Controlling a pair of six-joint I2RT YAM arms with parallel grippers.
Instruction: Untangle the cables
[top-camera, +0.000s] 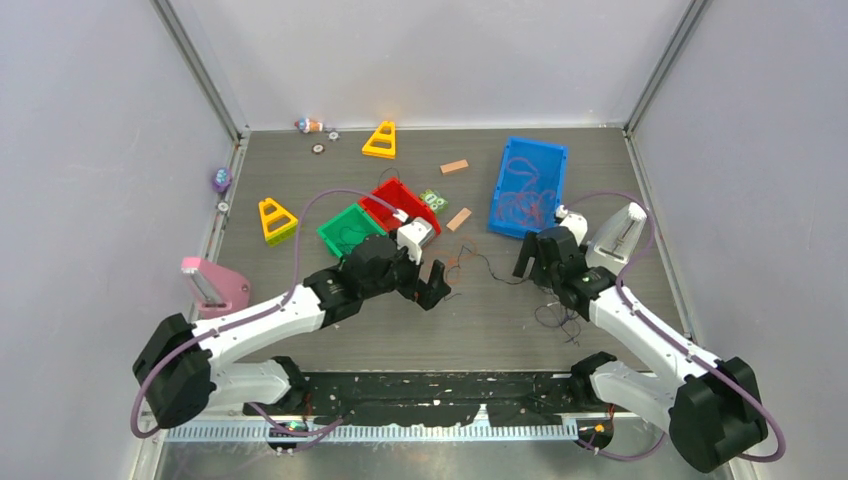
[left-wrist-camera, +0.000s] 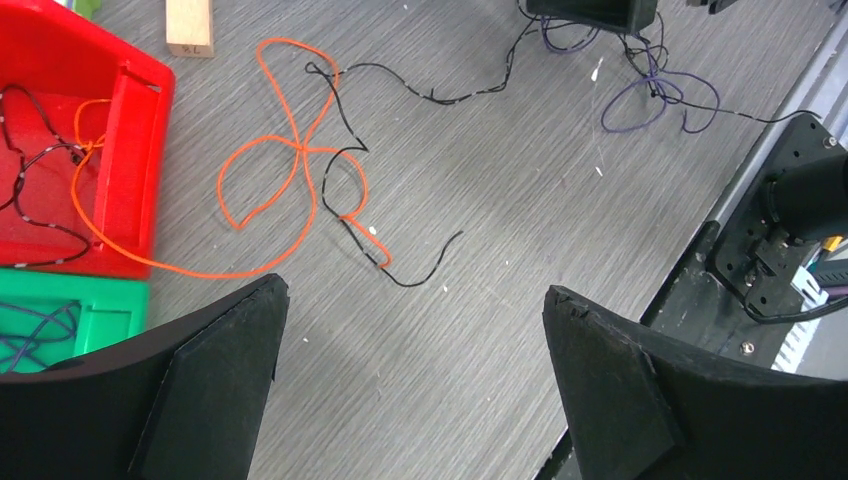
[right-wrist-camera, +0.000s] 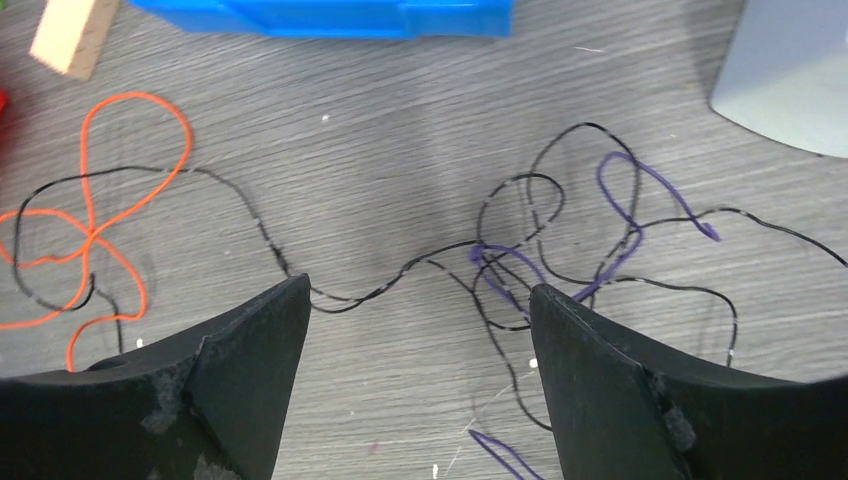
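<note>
Cables (top-camera: 478, 262) lie loose on the table (left-wrist-camera: 480, 380) between my two grippers; I see neither arm gripping any.

Left gripper (left-wrist-camera: 415, 300): jaws wide apart, empty, hovering over the orange cable (left-wrist-camera: 300, 148), whose loops cross a black cable (left-wrist-camera: 432, 99). One orange end runs into the red bin (left-wrist-camera: 135, 130), with the green bin (left-wrist-camera: 100, 310) just beside it. Right gripper (right-wrist-camera: 420, 290): jaws also spread wide, holding nothing, above a tangle of black strands and purple cable (right-wrist-camera: 632, 222). Blue bin (right-wrist-camera: 320, 15) and a wooden block (right-wrist-camera: 70, 35) lie beyond.
</note>
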